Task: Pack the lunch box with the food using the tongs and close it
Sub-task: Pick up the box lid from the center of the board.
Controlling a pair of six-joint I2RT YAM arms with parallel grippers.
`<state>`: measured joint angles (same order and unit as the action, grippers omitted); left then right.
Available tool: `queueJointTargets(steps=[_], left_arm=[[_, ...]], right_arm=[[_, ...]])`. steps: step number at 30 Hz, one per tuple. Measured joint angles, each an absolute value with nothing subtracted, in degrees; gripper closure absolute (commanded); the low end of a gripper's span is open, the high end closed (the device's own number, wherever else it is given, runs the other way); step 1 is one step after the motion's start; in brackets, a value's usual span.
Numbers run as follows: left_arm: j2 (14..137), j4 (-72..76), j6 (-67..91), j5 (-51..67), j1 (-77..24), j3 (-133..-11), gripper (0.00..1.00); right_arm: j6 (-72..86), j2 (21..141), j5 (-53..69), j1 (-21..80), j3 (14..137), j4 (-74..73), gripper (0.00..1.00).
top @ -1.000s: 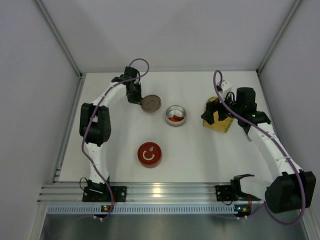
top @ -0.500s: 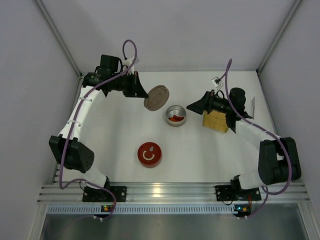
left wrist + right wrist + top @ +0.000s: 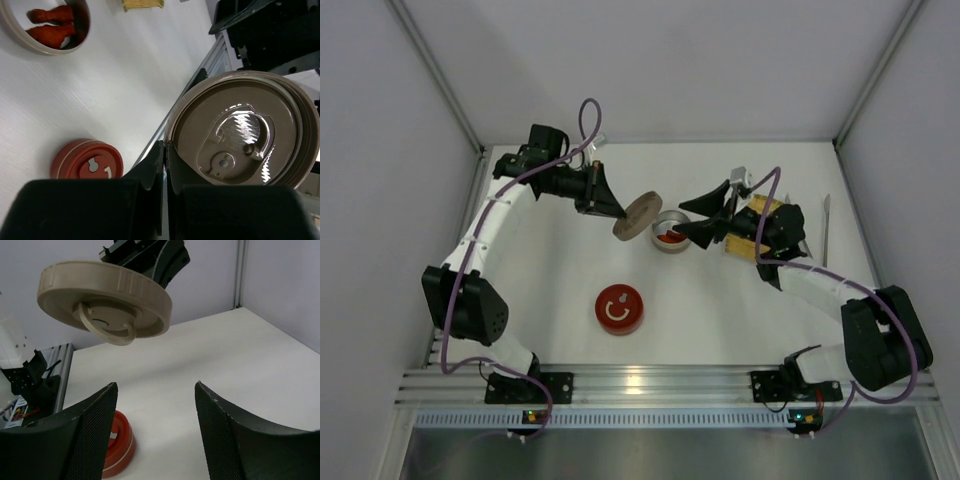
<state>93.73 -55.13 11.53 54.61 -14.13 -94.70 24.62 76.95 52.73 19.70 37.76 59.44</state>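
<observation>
Lunch box [image 3: 670, 249] flanked by raised lid [image 3: 636, 215], right fingers [image 3: 698, 231].

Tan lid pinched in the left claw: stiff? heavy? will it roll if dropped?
Probably rigid: the tan lid shows no sag though the left claw grips only its rim. Likely light, as that edge pinch carries it tilted in mid-air. Round with a ribbed rim, so it may roll if it lands on edge.

The top view looks down from above and behind the arm bases over the whole counter [image 3: 740, 310]. The left wrist view peers down, close past the left fingers [image 3: 148, 172] and a tan lid [image 3: 240, 135]. The right wrist view looks low across the counter between the right fingers [image 3: 90, 440], sharing that lid and the red disc [image 3: 86, 161].
</observation>
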Motion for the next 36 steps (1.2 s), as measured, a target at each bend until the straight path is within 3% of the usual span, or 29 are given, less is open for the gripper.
queueJointTargets(steps=[8,36], left_arm=[[93.5,-53.4,14.4,60.7,-14.1,-91.6,1.0],[92.9,-51.4,15.9,61.1,-14.1,-89.5,1.0]], right_arm=[[20.3,76.9,48.1,24.8,34.0,66.3,0.38],[19.1,79.7,49.1,30.0,37.8,71.2,0.49]])
